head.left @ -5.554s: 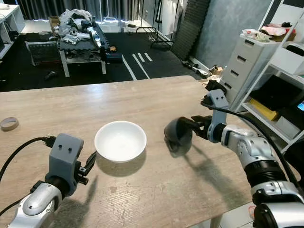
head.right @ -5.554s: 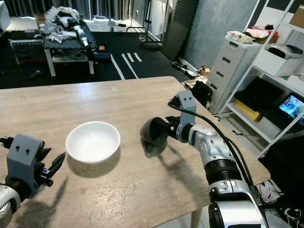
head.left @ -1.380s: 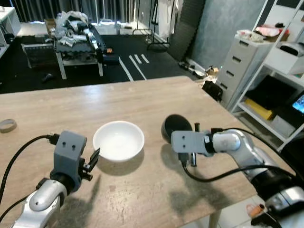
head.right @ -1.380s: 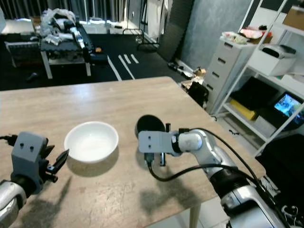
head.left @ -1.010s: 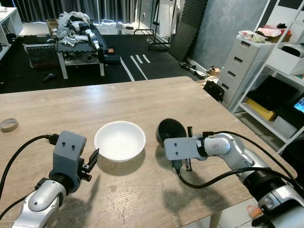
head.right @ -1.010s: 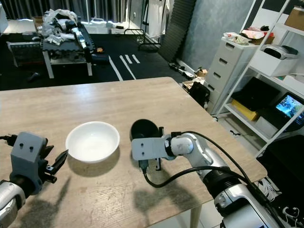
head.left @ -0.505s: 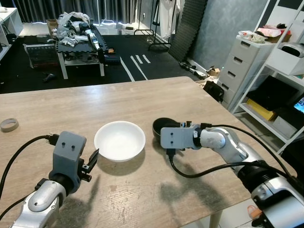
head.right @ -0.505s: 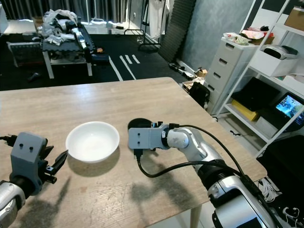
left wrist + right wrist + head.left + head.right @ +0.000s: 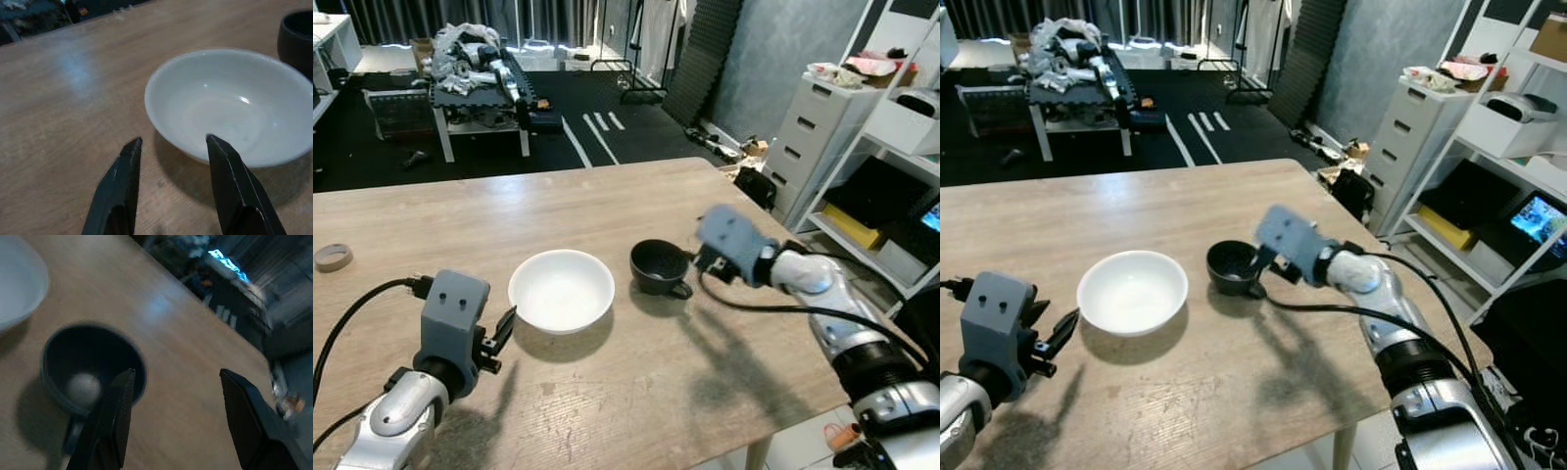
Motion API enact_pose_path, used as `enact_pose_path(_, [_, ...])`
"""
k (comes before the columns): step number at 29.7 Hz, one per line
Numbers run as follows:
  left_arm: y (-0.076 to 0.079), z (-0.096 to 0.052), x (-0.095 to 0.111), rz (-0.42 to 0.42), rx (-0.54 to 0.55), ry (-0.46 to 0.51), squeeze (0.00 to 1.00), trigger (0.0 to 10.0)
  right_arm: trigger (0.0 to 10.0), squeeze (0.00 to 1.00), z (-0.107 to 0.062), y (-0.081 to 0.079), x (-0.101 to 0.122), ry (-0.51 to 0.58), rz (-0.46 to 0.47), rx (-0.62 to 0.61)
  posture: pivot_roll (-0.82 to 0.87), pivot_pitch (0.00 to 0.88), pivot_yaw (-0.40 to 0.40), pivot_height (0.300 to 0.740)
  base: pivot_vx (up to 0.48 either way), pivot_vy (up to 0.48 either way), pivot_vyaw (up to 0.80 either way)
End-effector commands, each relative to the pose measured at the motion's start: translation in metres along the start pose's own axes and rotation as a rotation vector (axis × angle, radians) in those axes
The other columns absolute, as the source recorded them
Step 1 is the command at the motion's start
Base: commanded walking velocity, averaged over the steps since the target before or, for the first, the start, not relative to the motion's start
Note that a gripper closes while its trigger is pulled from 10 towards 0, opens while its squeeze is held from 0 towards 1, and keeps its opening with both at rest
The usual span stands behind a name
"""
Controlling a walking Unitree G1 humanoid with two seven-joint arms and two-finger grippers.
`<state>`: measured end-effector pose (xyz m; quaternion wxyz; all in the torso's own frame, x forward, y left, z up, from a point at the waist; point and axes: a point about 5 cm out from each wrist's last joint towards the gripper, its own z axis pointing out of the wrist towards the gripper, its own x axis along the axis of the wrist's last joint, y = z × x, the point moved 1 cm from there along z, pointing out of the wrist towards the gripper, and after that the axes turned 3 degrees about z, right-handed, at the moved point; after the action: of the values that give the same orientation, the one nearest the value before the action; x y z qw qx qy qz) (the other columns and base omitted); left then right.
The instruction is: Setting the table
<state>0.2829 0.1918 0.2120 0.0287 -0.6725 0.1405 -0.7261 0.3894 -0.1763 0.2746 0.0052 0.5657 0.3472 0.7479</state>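
Right wrist view is motion-blurred; background beyond the table edge is smeared streaks, nothing readable there. The right gripper (image 9: 173, 413) fingers are cut off at the frame edge in that view, and in the head views the grey wrist housing hides the fingertips. The left gripper (image 9: 172, 142) finger bases are also cropped. The dark mug (image 9: 661, 266) has its handle (image 9: 679, 291) partly blurred in the right wrist view; a pale round glare spot sits in its bottom, unclear if reflection or object.

Dark mug: black or very dark blue, glossy, round, upright, opening up, small loop handle pointing toward the robot. It stands on the wooden table (image 9: 558, 206), just right of the white bowl (image 9: 561, 290), near but not touching it. Right gripper is spread wide, holding nothing, hovering just right of and above the mug, apart from it, fingers angled toward it.

White bowl: plain, shallow, glossy, empty, upright, roughly mid-table in front of the robot. Left gripper is also spread apart and empty, low over the table just left of the bowl, one fingertip close to the rim, contact not evident.

A tape roll (image 9: 332, 257) lies near the table's far left edge. Beyond the table: a low cluttered bench (image 9: 480, 73) on a dark floor, white drawer unit (image 9: 818, 132) and shelving on the right.
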Motion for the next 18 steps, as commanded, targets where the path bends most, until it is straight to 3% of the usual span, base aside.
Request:
enact_pose_path(1, [0.005,-0.001,-0.001,-0.02,-0.023,-0.001,0.0,10.0,10.0,0.0,-0.018,0.001,-0.02,0.018,0.248,-0.157,0.13,0.161,0.028,0.74,0.0,0.0,0.0])
enact_pose_path(2, [0.005,-0.001,-0.001,-0.02,-0.023,-0.001,0.0,10.0,10.0,0.0,-0.018,0.001,-0.02,0.018,0.248,-0.157,0.13,0.161,0.028,0.74,0.0,0.0,0.0])
enact_pose_path(4, [0.008,-0.001,-0.001,-0.022,-0.024,0.009,0.0,10.0,10.0,0.0,-0.028,-0.008,-0.03,0.062,0.387,-0.255,0.13,0.157,0.035,0.74,0.0,0.0,0.0])
enact_pose_path(8, [0.011,0.0,0.0,-0.036,-0.013,0.023,0.0,10.0,10.0,0.0,-0.034,-0.021,-0.035,0.107,0.471,-0.335,0.12,0.152,0.038,0.74,0.0,0.0,0.0])
enact_pose_path(9, [0.011,0.0,0.0,-0.036,-0.013,0.023,0.0,10.0,10.0,0.0,-0.034,-0.021,-0.035,0.107,0.471,-0.335,0.12,0.152,0.038,0.74,0.0,0.0,0.0])
enact_pose_path(10, [0.013,0.001,0.0,-0.036,-0.004,0.036,0.0,10.0,10.0,0.0,-0.036,-0.03,-0.035,0.134,0.478,-0.358,0.12,0.15,0.038,0.74,0.0,0.0,0.0])
enact_pose_path(12, [0.013,0.001,0.0,-0.036,-0.004,0.036,0.0,10.0,10.0,0.0,-0.036,-0.03,-0.035,0.134,0.478,-0.358,0.12,0.15,0.038,0.74,0.0,0.0,0.0])
enact_pose_path(13, [0.013,0.001,0.001,-0.048,0.016,0.048,0.0,10.0,10.0,0.0,-0.037,-0.039,-0.032,0.171,0.456,-0.391,0.12,0.146,0.039,0.74,0.0,0.0,0.0])
enact_pose_path(15, [0.012,0.001,0.003,-0.034,0.056,0.076,0.0,10.0,10.0,0.0,-0.041,-0.05,-0.024,0.223,0.317,-0.449,0.13,0.136,0.041,0.74,0.0,0.0,0.0])
enact_pose_path(18, [0.01,0.0,0.0,-0.019,0.078,0.079,0.0,10.0,10.0,0.0,-0.044,-0.053,-0.028,0.22,0.316,-0.523,0.13,0.13,0.04,0.74,0.0,0.0,0.0])
